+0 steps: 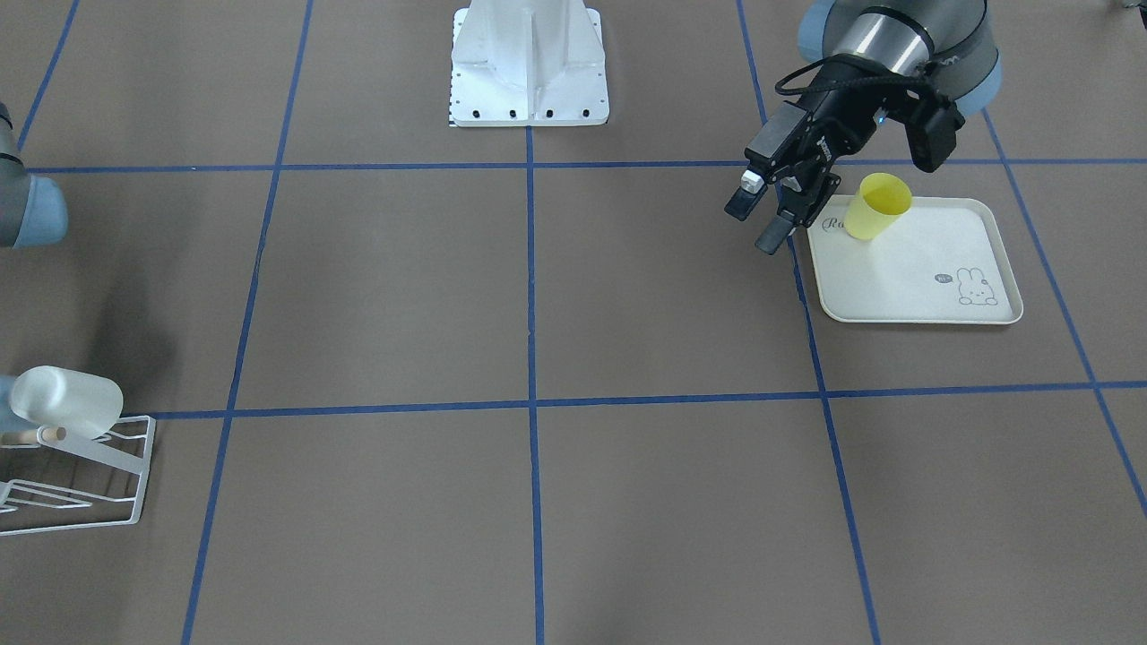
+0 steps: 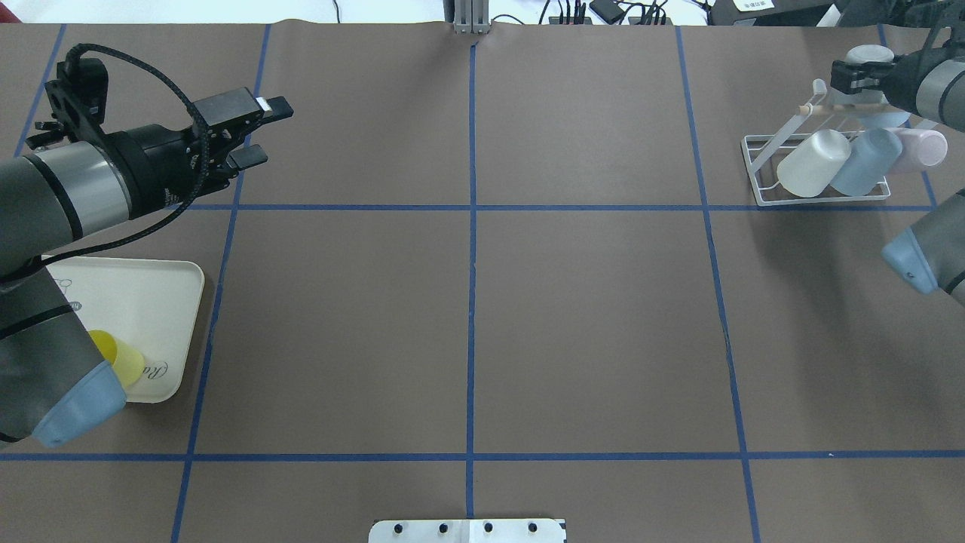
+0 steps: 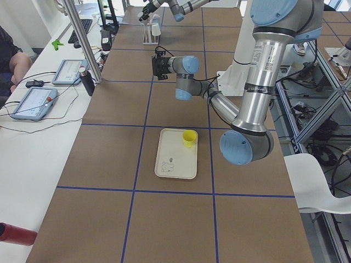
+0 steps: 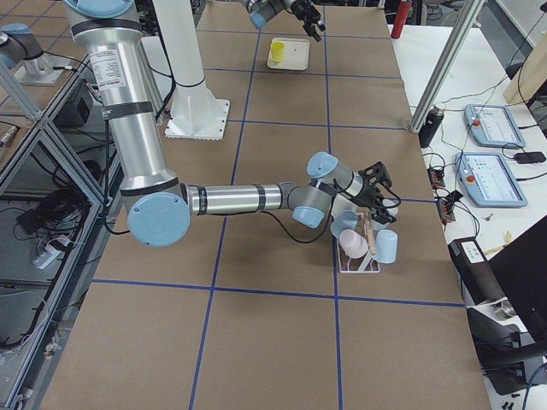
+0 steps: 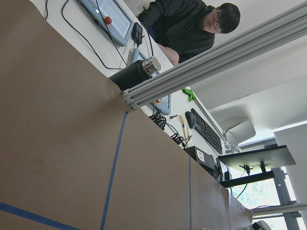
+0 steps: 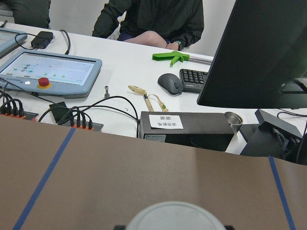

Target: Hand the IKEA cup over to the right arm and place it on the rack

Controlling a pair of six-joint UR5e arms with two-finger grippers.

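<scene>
Hiding half of the yellow cup (image 1: pixel 876 209) in the overhead view, the left arm's elbow leaves the front and side cameras to show it whole. The cup stands upright on a corner of the cream tray (image 1: pixel 905 287), mouth up, long axis vertical. It is well below the left hand (image 1: pixel 757 226) and back along that arm, near the elbow. The left hand hangs high above the bare desk (image 1: pixel 627 296), clear of the tray, its fingers spread wide with nothing between them.

The right hand (image 2: pixel 852 75) is hard to read. It is small in the overhead view's corner and out of the front view, where only a blue joint cap of the right arm (image 1: pixel 31 210) shows. It sits over the white rack (image 2: pixel 822 200) with a pale cup (image 2: pixel 867 54) right at its fingers; whether they pinch it I cannot tell. Its wrist camera catches only a blurred pale round rim at the bottom edge. Below that hand a frosted cup (image 2: pixel 813 172), a blue cup (image 2: pixel 865 170) and a pink cup (image 2: pixel 921 147) lie slanted on the rack.
</scene>
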